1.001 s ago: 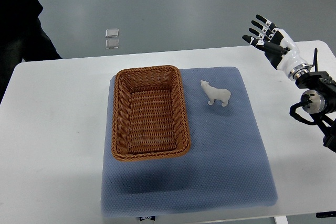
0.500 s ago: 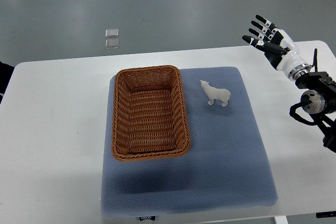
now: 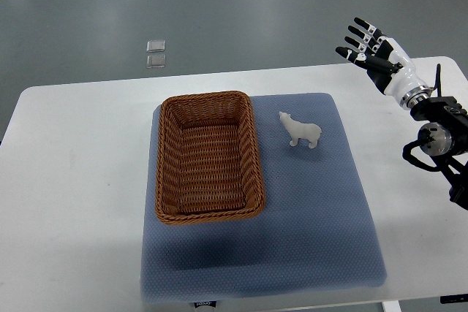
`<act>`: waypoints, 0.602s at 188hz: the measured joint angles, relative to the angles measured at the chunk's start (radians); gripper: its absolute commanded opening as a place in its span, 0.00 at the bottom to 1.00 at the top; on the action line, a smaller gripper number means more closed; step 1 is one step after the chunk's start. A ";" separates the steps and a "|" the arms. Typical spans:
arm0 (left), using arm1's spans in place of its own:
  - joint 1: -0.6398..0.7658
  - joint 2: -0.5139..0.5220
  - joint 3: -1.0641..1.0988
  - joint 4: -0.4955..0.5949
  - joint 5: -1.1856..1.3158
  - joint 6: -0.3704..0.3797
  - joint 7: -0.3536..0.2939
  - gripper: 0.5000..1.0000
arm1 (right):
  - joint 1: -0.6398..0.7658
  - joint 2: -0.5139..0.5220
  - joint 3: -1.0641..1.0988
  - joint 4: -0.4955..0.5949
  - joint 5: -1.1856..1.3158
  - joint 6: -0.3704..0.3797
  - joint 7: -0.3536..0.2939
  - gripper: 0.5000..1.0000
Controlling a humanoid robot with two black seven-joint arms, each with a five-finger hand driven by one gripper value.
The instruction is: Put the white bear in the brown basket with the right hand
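White table [image 3: 80, 180] on grey floor [image 3: 241, 12] carries a blue mat [image 3: 307, 217]; right hand [image 3: 374, 55] fingers spread, empty.

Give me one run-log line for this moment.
right hand: open, raised at table's far right corner | white bear: standing on blue mat, untouched | brown basket: empty | left hand: unseen

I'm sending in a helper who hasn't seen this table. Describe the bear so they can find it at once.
On the white table lies a blue mat. The bear stands on it just right of the brown basket, not touching it. It is the only small white figure there.
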 measured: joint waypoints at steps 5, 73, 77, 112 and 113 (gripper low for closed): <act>0.000 0.000 0.000 0.000 0.000 0.000 0.000 1.00 | 0.001 0.000 -0.002 0.000 -0.001 0.000 0.000 0.85; 0.000 0.000 0.000 0.000 0.000 0.000 0.000 1.00 | 0.011 -0.021 -0.034 0.037 -0.123 0.038 -0.002 0.85; 0.000 0.000 0.000 0.000 0.000 0.000 0.000 1.00 | 0.015 -0.023 -0.039 0.041 -0.144 0.043 -0.002 0.85; 0.000 0.000 0.000 0.000 0.000 0.000 0.000 1.00 | 0.052 -0.077 -0.120 0.078 -0.345 0.069 -0.002 0.85; 0.000 0.000 0.000 0.000 0.000 0.000 0.000 1.00 | 0.053 -0.079 -0.123 0.079 -0.351 0.069 -0.002 0.85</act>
